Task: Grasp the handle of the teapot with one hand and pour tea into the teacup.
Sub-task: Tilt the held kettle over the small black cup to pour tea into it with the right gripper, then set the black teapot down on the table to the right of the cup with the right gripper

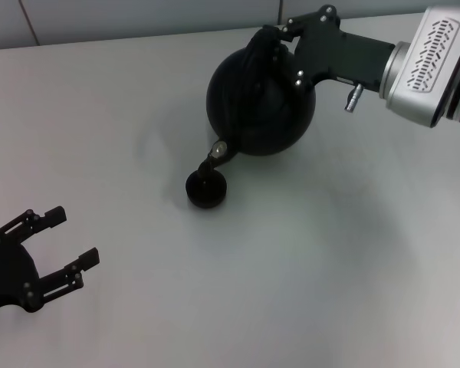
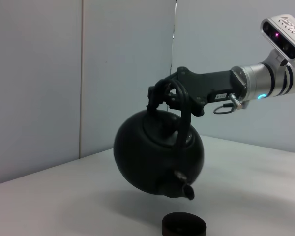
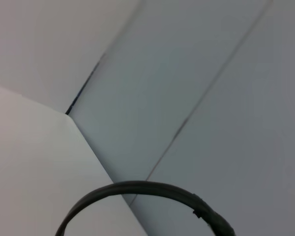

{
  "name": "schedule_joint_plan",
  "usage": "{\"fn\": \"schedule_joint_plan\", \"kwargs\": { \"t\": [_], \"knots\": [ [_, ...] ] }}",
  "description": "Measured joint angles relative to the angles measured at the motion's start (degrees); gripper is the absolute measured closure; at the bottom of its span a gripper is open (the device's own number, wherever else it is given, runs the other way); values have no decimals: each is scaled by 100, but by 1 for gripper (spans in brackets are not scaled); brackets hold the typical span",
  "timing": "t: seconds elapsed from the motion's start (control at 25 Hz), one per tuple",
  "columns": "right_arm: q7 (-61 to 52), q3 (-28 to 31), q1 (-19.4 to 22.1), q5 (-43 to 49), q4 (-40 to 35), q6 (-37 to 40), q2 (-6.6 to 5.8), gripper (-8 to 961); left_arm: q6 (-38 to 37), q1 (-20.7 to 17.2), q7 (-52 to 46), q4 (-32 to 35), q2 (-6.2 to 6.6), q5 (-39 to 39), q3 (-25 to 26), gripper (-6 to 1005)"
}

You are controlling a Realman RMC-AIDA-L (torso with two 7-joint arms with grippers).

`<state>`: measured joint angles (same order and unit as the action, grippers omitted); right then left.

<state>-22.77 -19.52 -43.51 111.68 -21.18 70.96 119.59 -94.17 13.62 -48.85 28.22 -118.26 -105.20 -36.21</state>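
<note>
The round matte-black teapot (image 1: 257, 103) hangs in the air, tilted, with its short spout (image 1: 217, 153) pointing down over the small dark teacup (image 1: 206, 189) on the white table. My right gripper (image 1: 270, 38) is shut on the arched black handle (image 1: 257, 54) at the top of the pot. In the left wrist view the teapot (image 2: 155, 155) hangs from the handle (image 2: 179, 105), its spout (image 2: 183, 188) just above the teacup (image 2: 183, 225). The right wrist view shows only part of the handle (image 3: 137, 189). My left gripper (image 1: 67, 241) is open and empty at the front left.
The white table (image 1: 330, 268) runs to a pale panelled wall (image 1: 138, 15) at the back. The right arm's silver wrist (image 1: 429, 65) reaches in from the back right.
</note>
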Motion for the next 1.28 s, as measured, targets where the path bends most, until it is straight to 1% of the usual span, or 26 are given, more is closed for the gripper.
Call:
{"fn": "schedule_joint_plan", "kwargs": {
  "t": [0.04,0.2,0.24,0.28,0.32,0.4,0.44,0.48,0.52,0.56,0.6,0.64,0.68,0.8,0.84,0.88,1.08,1.28],
  "knots": [
    [-285,0,55,-1,-1,-23,-1,874,-6,0,-3,0,5,0,0,185],
    [-689,37,158,-9,-12,-26,-3,874,-12,0,-8,0,7,0,-1,185],
    [-1004,59,280,-146,-50,75,-8,874,-14,0,-10,3,10,0,0,185],
    [-1004,59,280,-146,-50,75,-8,874,-14,0,-10,3,10,0,0,185],
    [-1151,49,365,-281,-73,170,-13,874,-13,0,-10,5,13,0,0,185],
    [-1395,17,571,-610,-154,407,-22,874,-14,1,-10,7,14,2,-1,185],
    [-1644,13,819,-887,-285,620,-19,874,-14,1,-10,8,15,3,0,185],
    [-1747,13,935,-1006,-328,686,-17,874,-14,4,-10,8,14,5,-1,185],
    [-1747,13,935,-1006,-328,686,-17,875,-14,5,-11,9,14,6,-1,185],
    [-1814,13,1032,-1117,-352,740,-16,875,-13,9,-11,9,14,7,-1,185],
    [-1885,11,1151,-1246,-367,803,-16,875,-14,12,-11,9,14,8,0,185],
    [-2036,12,1370,-1443,-381,894,-22,875,-14,12,-11,9,14,9,0,185],
    [-2036,12,1370,-1443,-381,894,-22,873,-14,12,-11,9,14,9,0,185],
    [-2223,29,1648,-1573,-401,947,-24,865,-13,5,-11,8,14,10,1,185],
    [-2285,57,1798,-1588,-401,968,-22,863,-13,3,-11,4,14,10,6,185],
    [-2285,57,1798,-1588,-401,968,-22,860,-13,3,-11,4,14,10,6,185],
    [-2354,76,2078,-1592,-361,976,-13,848,-18,22,-11,2,14,10,8,185],
    [-2371,80,2234,-1576,-318,934,-19,836,-27,38,-31,16,12,9,6,185]
  ]
}}
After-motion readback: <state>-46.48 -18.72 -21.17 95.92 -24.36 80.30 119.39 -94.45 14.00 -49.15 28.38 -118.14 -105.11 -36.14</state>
